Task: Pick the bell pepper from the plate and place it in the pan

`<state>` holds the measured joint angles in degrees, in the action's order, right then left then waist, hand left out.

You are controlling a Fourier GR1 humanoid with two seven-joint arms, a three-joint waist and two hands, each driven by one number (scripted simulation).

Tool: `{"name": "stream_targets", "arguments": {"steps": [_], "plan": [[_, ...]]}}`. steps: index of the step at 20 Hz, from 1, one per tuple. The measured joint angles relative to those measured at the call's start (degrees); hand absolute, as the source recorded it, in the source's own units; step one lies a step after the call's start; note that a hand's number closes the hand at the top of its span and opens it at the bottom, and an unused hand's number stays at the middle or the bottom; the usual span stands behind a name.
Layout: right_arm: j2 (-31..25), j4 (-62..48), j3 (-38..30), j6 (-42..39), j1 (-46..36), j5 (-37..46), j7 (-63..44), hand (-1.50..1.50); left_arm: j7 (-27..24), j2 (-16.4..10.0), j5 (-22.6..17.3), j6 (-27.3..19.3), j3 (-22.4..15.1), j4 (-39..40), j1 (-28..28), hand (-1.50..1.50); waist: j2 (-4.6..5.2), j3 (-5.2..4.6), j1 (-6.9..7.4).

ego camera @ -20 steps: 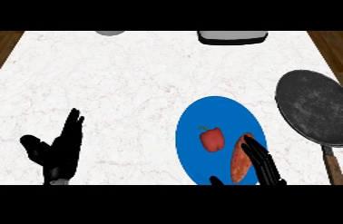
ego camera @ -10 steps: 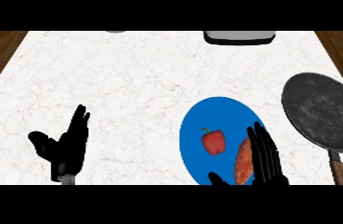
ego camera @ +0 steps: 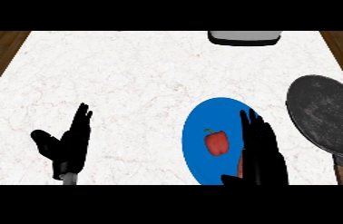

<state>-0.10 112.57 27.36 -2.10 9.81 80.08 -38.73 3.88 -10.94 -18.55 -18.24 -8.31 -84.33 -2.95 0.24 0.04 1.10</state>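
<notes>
A small red bell pepper (ego camera: 216, 142) with a green stem lies on the blue plate (ego camera: 201, 123) at the lower right of the counter. My right hand (ego camera: 262, 150) hovers over the plate's right half, fingers straight and pointing away, just right of the pepper and not touching it. It hides another reddish item on the plate. The dark pan (ego camera: 320, 110) lies at the right edge, its handle running down out of view. My left hand (ego camera: 67, 143) rests open at the lower left, fingers up.
A grey and black appliance (ego camera: 242, 36) stands at the counter's far edge, right of centre. Wooden floor shows past the counter's far corners. White marble counter (ego camera: 120, 82) spreads across the middle and left.
My right hand has moved forward over the plate, covering more of the reddish item. The view has shifted, so plate and pan sit further right.
</notes>
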Motion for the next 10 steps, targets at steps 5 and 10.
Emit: {"name": "stream_targets", "arguments": {"steps": [5, 10], "plan": [[0.06, -4.05, -1.74, -12.97, -14.27, -4.03, -9.45, -1.5, 0.11, 0.24, -0.15, 0.79, 0.5, 0.9, 0.39, 0.0, -0.23, 0.19, -0.11], [-0.04, -7.16, -3.64, -21.98, -18.88, -10.85, -13.53, -1.5, 0.05, 0.72, 0.48, 0.47, 0.52, 0.45, -0.02, 0.0, -0.36, 0.27, -0.37]]}}
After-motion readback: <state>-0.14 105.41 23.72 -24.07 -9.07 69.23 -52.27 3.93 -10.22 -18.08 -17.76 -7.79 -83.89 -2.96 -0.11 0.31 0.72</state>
